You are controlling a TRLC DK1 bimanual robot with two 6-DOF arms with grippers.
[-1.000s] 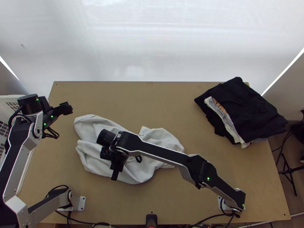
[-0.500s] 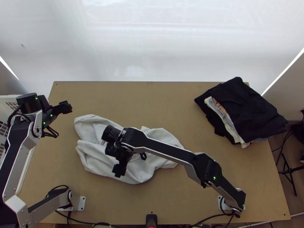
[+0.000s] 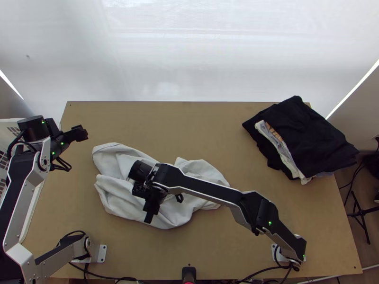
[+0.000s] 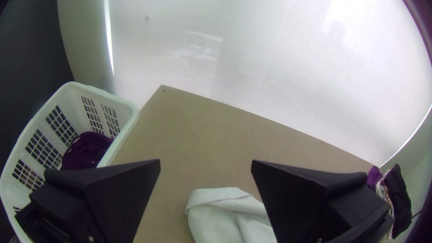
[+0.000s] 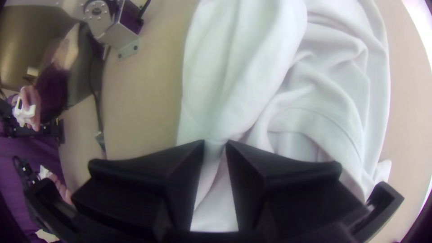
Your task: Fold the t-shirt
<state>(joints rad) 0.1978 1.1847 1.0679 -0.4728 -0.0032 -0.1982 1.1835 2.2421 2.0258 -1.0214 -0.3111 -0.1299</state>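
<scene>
The white t-shirt lies bunched on the left half of the table, with loose folds. My right gripper is over its near edge. In the right wrist view, the right gripper is shut on a fold of the t-shirt, which shows between the narrowly spaced fingertips. Off the shirt's far left corner, my left gripper is above the table's left side. The left gripper stands open and holds nothing, with part of the t-shirt in view beyond it.
A stack of dark and light folded clothes lies at the table's far right. The white laundry basket, with dark purple cloth inside, stands by the left edge. A person's hand is near the table's near side.
My right gripper has shifted a little to the right; its fingers looked wider apart half a second ago and are closer together now. The left gripper has moved slightly left. The shirt lies almost unchanged.
</scene>
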